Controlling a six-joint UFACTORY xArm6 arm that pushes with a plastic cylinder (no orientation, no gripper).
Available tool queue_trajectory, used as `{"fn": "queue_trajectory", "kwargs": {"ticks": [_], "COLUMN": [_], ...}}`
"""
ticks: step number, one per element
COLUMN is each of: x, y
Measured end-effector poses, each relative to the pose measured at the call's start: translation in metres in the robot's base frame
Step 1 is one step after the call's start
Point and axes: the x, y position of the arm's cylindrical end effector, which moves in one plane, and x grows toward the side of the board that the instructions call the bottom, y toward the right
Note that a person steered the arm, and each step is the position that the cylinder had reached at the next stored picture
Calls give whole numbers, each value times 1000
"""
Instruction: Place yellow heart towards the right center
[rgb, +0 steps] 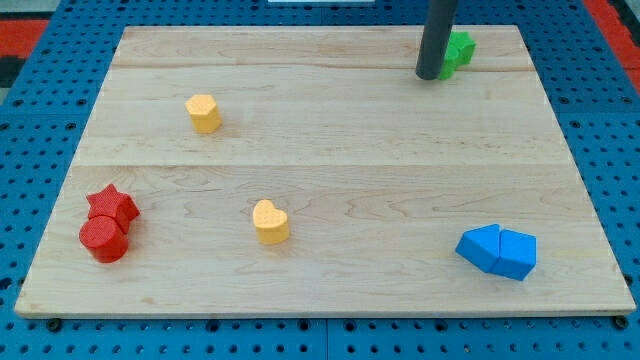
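The yellow heart lies on the wooden board, left of centre toward the view's bottom. My tip is near the view's top right, far from the heart, touching or just left of a green block that the rod partly hides. A second yellow block, roughly hexagonal, sits at the upper left.
A red star and a red cylinder sit together at the lower left. Two blue blocks sit side by side at the lower right. A blue pegboard surrounds the board.
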Motion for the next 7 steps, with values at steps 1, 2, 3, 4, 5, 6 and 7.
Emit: {"fn": "queue_trajectory", "kwargs": {"ticks": [1, 2, 3, 4, 5, 6, 7], "x": [2, 31, 96, 168, 156, 167, 219], "y": [4, 11, -36, -115, -214, -271, -277]}}
